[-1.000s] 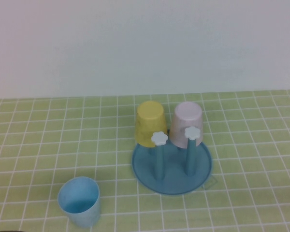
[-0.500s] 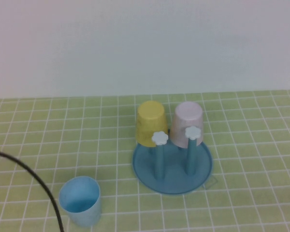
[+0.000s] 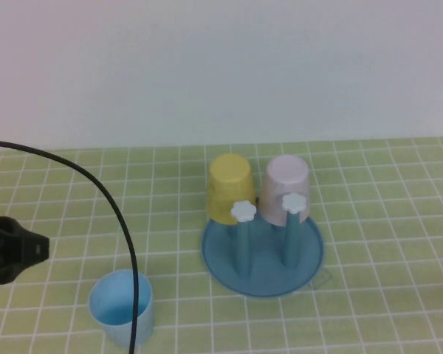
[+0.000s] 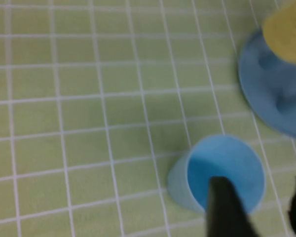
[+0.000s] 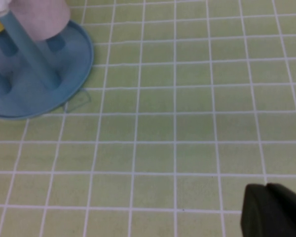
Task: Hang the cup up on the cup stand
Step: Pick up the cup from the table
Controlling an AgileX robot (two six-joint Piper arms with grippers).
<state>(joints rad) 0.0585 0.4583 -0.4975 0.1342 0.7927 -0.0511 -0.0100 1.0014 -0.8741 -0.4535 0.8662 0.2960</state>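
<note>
Blue cup (image 3: pixel 120 307) stands upright near the table's (image 3: pixel 384 295) front edge, left of the cup stand (image 3: pixel 263 251). Left hand (image 4: pixel 259 207) hovers over it, spread wide; a finger could tip it. Right hand (image 5: pixel 274 210) hangs closed, right of the stand.

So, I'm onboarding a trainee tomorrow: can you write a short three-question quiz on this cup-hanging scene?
1. True or false: the small light blue plastic cup stands upright on the table.
2. How many cups hang on the round teal plastic cup stand? A) one B) two C) three
3. Fill in: the open left gripper hovers above the ___ cup; the shut right gripper is over bare tiles.

Key: 1 true; 2 B, the yellow cup and the pale pink cup; 3 blue.
</note>
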